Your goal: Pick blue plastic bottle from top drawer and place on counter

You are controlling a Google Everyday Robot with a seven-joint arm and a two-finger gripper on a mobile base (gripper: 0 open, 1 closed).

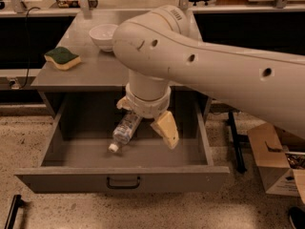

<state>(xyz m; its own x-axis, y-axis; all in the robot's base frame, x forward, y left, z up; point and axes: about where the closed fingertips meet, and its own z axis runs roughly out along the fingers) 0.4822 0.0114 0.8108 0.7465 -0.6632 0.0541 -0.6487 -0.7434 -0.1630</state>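
Observation:
The blue plastic bottle (123, 130) lies on its side in the open top drawer (119, 177), white cap pointing toward the drawer front. My gripper (146, 118) hangs down into the drawer just right of and above the bottle's far end. It is open: one cream finger (166, 130) sticks out to the right of the bottle, the other (124, 103) shows by its upper end. It holds nothing. The counter (90, 71) is above the drawer, partly hidden by my large white arm.
A white bowl (103, 35) and a green-and-yellow sponge (62, 57) sit on the counter. A cardboard box (273, 160) stands on the floor at the right. A dark bar (11, 212) lies at the lower left.

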